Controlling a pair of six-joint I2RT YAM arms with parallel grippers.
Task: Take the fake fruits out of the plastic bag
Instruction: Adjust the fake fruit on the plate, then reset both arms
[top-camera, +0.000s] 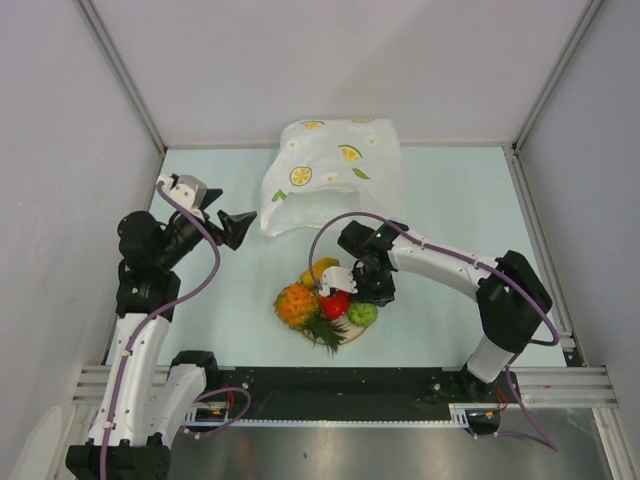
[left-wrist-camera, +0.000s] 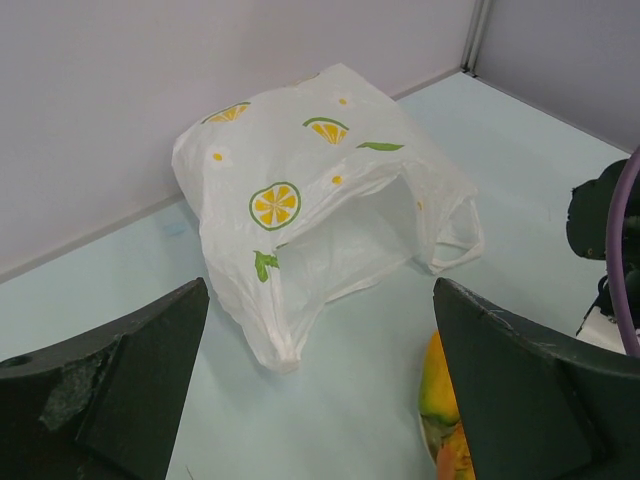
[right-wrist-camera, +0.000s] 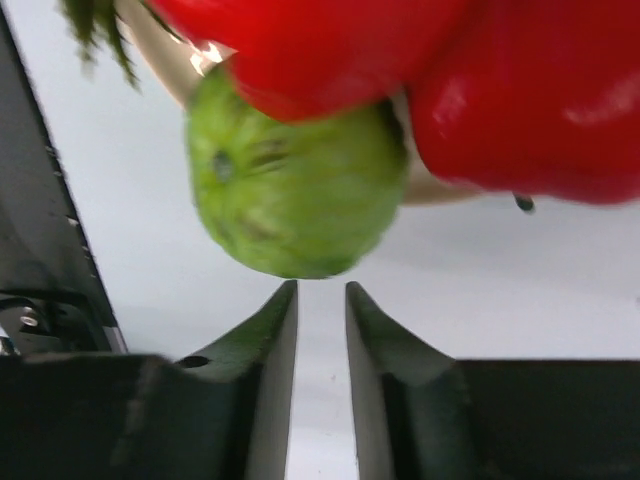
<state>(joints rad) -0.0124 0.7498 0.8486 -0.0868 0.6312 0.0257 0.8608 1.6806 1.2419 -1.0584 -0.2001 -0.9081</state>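
Note:
The plastic bag (top-camera: 335, 170), white with lemon prints, lies at the back of the table, its mouth facing the front; it also shows in the left wrist view (left-wrist-camera: 320, 210). The fake fruits sit together on a beige plate (top-camera: 349, 334): pineapple (top-camera: 297, 305), mango (top-camera: 320, 268), red piece (top-camera: 335, 303), green piece (top-camera: 362, 313). My right gripper (top-camera: 368, 298) hangs just beside the green piece (right-wrist-camera: 295, 190) and the red piece (right-wrist-camera: 450, 90). Its jaws stand a narrow slit apart and hold nothing (right-wrist-camera: 322, 288). My left gripper (top-camera: 228, 213) is open and empty, left of the bag (left-wrist-camera: 320, 290).
Grey walls close the table on three sides. The mango (left-wrist-camera: 440, 395) shows by my left gripper's right finger. The right arm (top-camera: 450, 262) reaches in from the front right. The black base rail (top-camera: 340, 380) runs along the near edge.

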